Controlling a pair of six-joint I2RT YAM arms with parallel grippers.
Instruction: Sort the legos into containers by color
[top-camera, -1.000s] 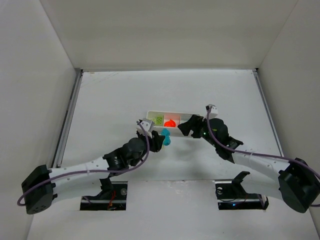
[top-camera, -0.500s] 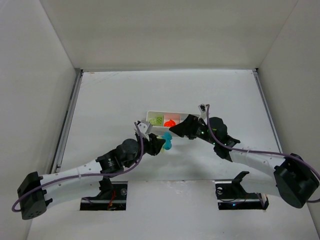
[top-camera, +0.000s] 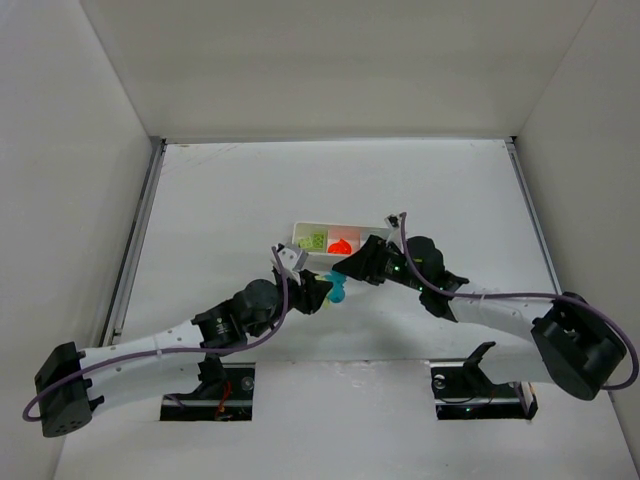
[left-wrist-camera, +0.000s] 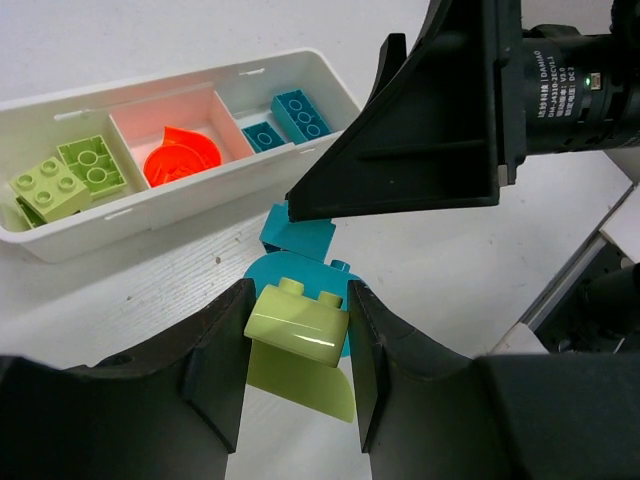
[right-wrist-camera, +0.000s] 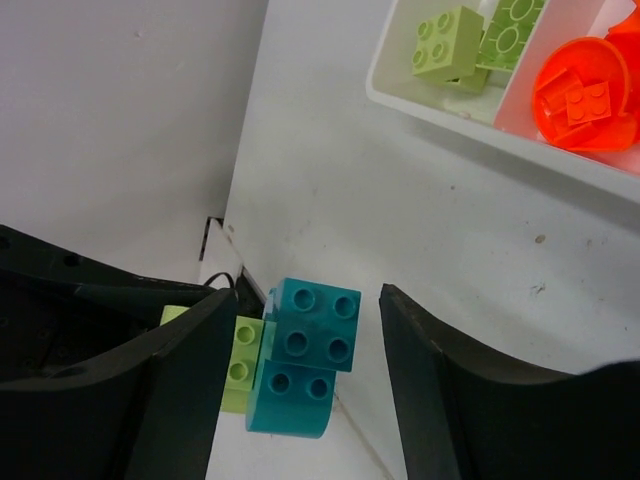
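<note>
Left wrist view, and the yellow-green lego (left-wrist-camera: 297, 322) is front and centre, pinched between the two fingers of the left tool (left-wrist-camera: 298, 318) over the counter (left-wrist-camera: 450, 260). A cyan block (left-wrist-camera: 300, 238) is stuck to its far side. The right tool (right-wrist-camera: 303, 300) has its jaws spread, one on each side of that cyan block, with gaps showing. Just beyond sits the white tray (left-wrist-camera: 180, 213): green legos (left-wrist-camera: 62, 178) in one end compartment, an orange piece (left-wrist-camera: 182, 158) in the middle, blue legos (left-wrist-camera: 288, 118) at the other end.
</note>
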